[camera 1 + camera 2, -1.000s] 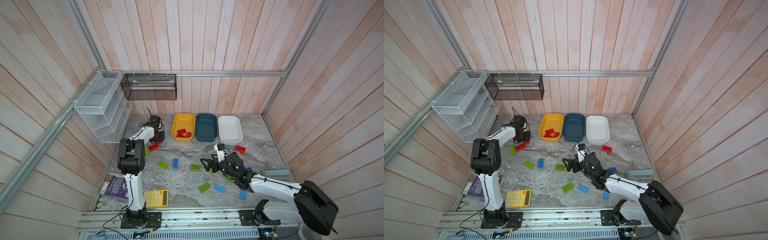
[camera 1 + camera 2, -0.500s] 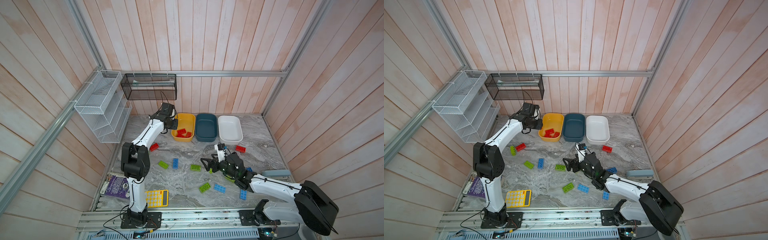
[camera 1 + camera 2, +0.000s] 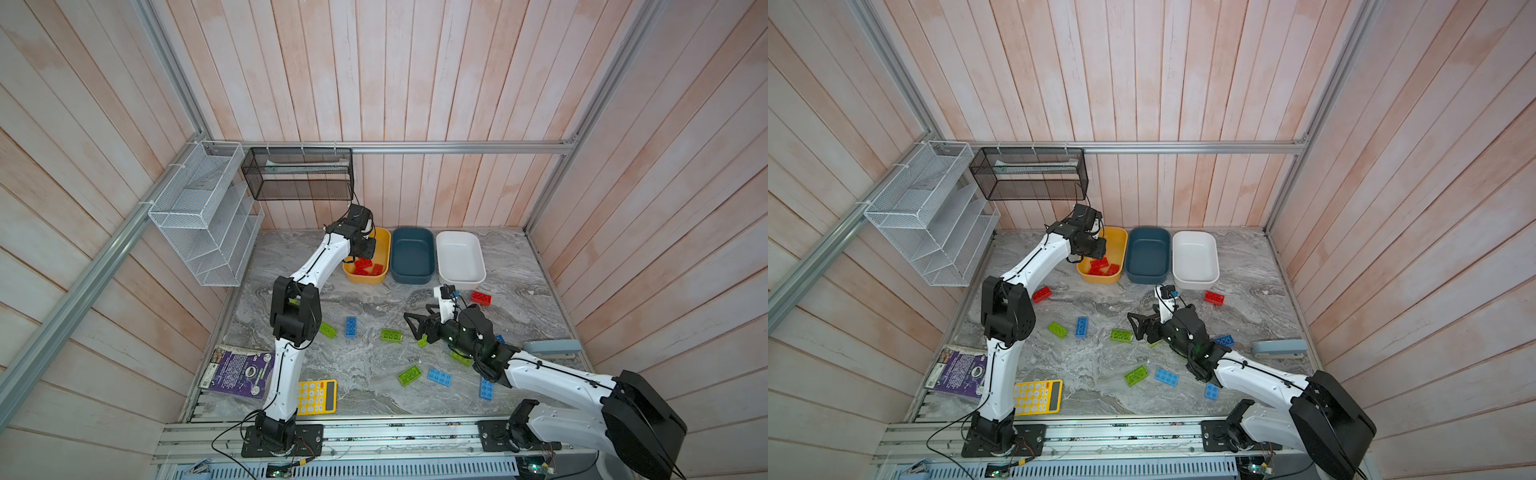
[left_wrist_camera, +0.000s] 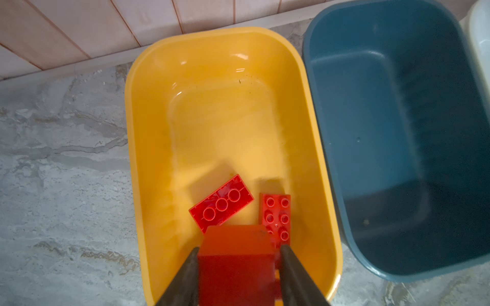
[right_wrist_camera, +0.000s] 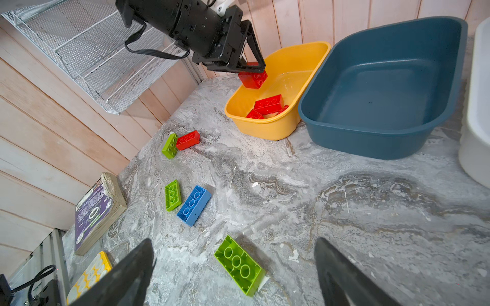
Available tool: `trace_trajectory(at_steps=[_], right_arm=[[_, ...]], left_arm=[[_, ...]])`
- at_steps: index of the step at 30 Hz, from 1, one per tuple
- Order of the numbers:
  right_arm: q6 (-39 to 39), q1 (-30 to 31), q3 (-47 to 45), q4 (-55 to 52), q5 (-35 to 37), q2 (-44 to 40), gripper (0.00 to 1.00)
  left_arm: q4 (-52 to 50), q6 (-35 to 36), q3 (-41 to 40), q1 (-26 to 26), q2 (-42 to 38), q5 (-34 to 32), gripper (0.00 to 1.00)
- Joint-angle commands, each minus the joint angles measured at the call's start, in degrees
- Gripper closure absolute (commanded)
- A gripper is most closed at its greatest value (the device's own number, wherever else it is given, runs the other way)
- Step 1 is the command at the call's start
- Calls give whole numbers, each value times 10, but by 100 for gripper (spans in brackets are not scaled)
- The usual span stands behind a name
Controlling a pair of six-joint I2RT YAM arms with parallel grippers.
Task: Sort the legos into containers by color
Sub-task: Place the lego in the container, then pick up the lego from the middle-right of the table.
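Right wrist: purple book point(image 5: 91, 212) bears illegible print.

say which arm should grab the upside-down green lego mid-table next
Right. That green lego lies just ahead of the open right tool, while the left tool holds a red lego over the yellow tub.

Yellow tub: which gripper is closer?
Left. The left gripper is above the yellow tub, fingers shut on a red brick. The right gripper is open over a green brick mid-table, well away from the tub.
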Motion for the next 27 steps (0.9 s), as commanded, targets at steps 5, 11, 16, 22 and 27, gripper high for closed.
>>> trace_trajectory(at_steps=[5, 11, 16, 22, 27], right_arm=[[-2, 3, -1, -21, 23, -18, 1], [23, -37, 20, -115, 65, -53, 1], [34, -122, 63, -227, 63, -63, 1], [39, -253, 91, -299, 42, -54, 1], [45, -305, 100, -319, 83, 1, 1]], left_arm=[[-15, -8, 44, -1, 0, -1, 30], [-22, -13, 30, -8, -49, -3, 24], [31, -20, -97, -29, -171, -14, 24], [122, -46, -314, -53, -361, -20, 24], [156, -66, -461, -55, -505, -25, 23]])
